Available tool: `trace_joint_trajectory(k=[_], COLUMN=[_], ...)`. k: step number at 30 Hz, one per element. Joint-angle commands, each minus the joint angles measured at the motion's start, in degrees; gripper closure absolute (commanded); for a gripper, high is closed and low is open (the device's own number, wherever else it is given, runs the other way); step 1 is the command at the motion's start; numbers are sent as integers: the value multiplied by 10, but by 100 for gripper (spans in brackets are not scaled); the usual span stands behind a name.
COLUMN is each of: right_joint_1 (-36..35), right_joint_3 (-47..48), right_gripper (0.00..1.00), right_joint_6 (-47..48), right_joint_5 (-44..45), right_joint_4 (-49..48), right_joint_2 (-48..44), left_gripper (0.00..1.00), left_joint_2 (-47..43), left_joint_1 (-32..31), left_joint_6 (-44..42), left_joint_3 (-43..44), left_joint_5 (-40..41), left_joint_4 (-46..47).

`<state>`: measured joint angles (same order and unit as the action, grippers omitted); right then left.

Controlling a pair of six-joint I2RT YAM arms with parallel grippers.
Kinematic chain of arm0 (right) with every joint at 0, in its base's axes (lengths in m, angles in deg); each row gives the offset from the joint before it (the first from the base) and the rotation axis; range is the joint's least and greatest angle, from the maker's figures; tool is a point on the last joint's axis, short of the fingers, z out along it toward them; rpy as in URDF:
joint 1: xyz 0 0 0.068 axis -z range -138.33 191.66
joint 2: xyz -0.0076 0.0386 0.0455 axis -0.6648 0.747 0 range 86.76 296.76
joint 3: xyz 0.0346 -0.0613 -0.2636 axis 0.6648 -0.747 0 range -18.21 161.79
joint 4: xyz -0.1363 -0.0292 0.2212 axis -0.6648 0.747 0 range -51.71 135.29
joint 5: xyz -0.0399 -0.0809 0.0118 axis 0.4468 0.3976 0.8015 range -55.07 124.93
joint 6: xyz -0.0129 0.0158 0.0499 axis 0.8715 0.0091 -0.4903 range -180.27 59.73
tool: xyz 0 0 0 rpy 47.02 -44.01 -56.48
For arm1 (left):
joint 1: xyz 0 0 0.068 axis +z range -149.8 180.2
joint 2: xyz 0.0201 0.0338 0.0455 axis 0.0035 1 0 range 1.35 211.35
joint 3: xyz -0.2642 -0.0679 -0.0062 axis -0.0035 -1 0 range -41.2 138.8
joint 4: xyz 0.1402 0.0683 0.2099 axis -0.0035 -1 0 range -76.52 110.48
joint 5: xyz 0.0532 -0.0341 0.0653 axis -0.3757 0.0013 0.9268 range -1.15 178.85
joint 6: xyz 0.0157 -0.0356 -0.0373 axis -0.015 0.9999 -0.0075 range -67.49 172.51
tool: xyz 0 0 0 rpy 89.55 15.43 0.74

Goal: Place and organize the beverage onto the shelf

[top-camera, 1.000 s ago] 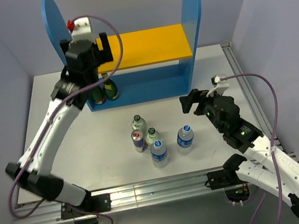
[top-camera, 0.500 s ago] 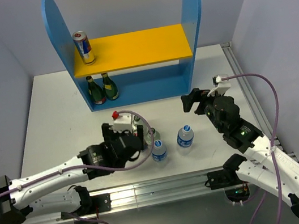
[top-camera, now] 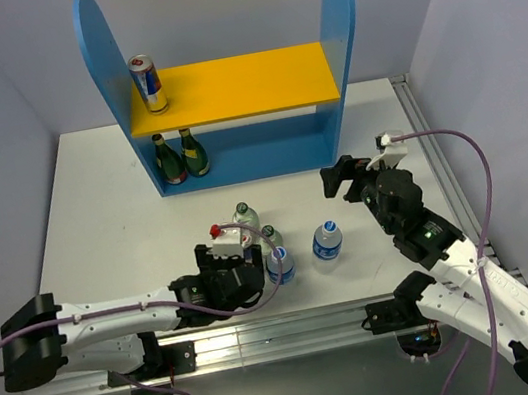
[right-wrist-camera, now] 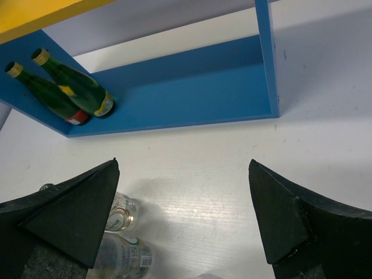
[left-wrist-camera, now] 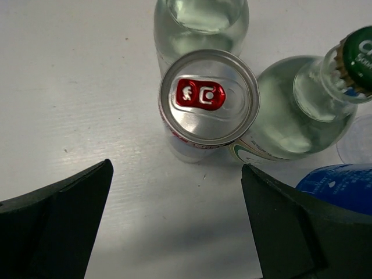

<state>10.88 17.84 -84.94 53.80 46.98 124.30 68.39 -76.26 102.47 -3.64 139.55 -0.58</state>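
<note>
left end effector [left-wrist-camera: 177,197] wide, empty, just in front of standing can [left-wrist-camera: 209,96] at middle of desk [top-camera: 105,214]; | right end effector [right-wrist-camera: 183,221] wide, empty, 3 o'clock side; | shelved can [top-camera: 148,83] on shelf [top-camera: 340,2] upper board, 9 o'clock end; | pale-green bottles [left-wrist-camera: 290,110] just beside standing can

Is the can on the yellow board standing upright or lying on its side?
Upright. The can stands on its base at the left end of the yellow board, its silver top facing up.

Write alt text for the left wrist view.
A silver can with a red pull tab, seen from above, stands ahead of the open left claw. A clear pale-green bottle stands behind it, a green-capped one at its right, a blue-labelled bottle lower right.
</note>
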Motion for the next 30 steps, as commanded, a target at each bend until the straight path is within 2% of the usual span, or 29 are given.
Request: trace_joint_trajectory(k=[1,3,7,12,21,22,23,24,26,29,30], right_joint_1=[-4,-4,-4,-4,-4,-4,-4,-4,-4,-4,-4], right_joint_3=[4,4,2,-1,-5,-5,-5,-4,-4,-6,-5], right_gripper=[1,1,1,1,1,1,1,1,1,1,1], right_joint_6=[-6,-6,-6,-6,-4,-4,-3,-4,-3,-4,-3], right_joint_5=[6,5,6,6,-2,-1,0,0,2,3,2], right_joint_4=[-5,-3,-6,-11,-19,-20,-21,-19,-19,-20,-21], right_joint_2=[7,10,11,15,23,24,24,25,25,23,23], left_gripper=[1,1,1,1,1,3,8,24,39,76,83], left_joint_2=[25,32,69,98,126,130,133,135,133,115,100], left_joint_1=[2,6,36,88,157,161,163,164,163,162,160], left_joint_6=[-29,-40,-46,-103,-163,-167,-169,-169,-161,-150,-147], left_joint_3=[-26,-43,-50,-57,-64,-63,-58,-56,-48,-37,-35], left_joint_5=[9,11,24,-2,-33,-35,-36,-38,-42,-30,-24], left_joint_4=[130,180,205,296,377,378,380,373,361,321,309])
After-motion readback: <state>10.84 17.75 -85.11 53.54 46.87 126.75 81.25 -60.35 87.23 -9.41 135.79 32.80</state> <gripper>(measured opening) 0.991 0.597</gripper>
